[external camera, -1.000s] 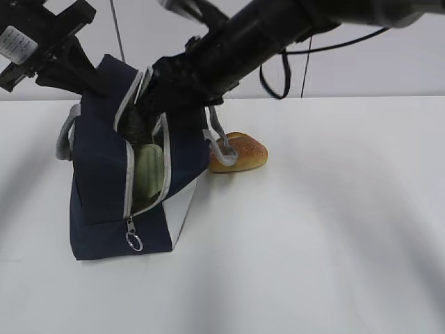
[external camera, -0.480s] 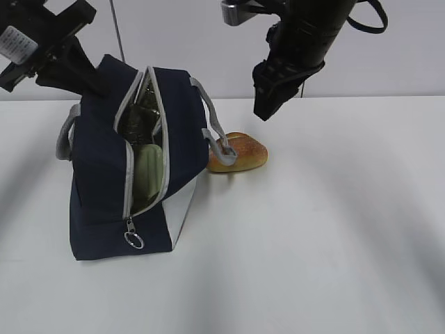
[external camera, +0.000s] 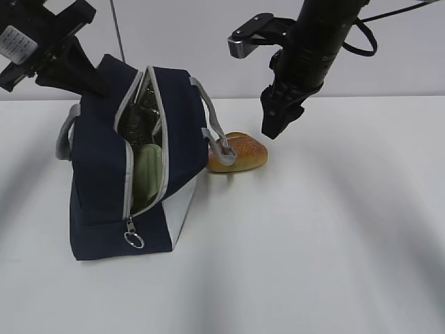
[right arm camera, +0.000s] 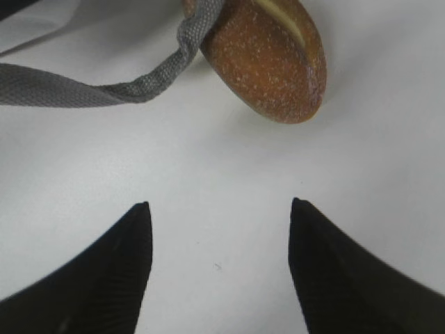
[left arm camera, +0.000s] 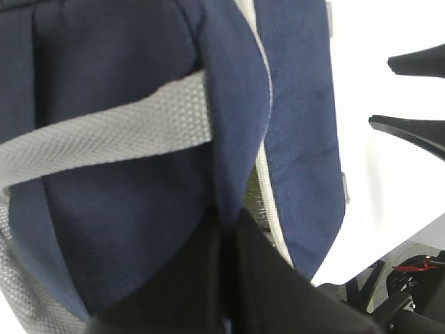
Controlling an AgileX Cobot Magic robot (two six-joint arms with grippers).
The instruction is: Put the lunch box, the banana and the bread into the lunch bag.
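The navy lunch bag (external camera: 101, 174) stands at the left with its zipper open. The lunch box (external camera: 148, 171) with its sage-green lid shows inside. My left gripper (external camera: 96, 82) is shut on the bag's upper back edge, pinching the navy fabric (left arm camera: 228, 221). The bread (external camera: 238, 152) lies on the table against the bag's right side, with a grey handle (right arm camera: 104, 89) draped over its end (right arm camera: 278, 56). My right gripper (external camera: 273, 126) hangs open just above and right of the bread, with nothing between its fingers (right arm camera: 217, 205). The banana is hidden.
A metal ring pull (external camera: 134, 241) hangs at the zipper's lower end. The white table (external camera: 327, 229) stretches to the right and front of the bag. A pale wall rises behind it.
My right arm has pulled out of the bag's opening, swung up to the right, and come down beside the bread. The left gripper and the bag have not moved.
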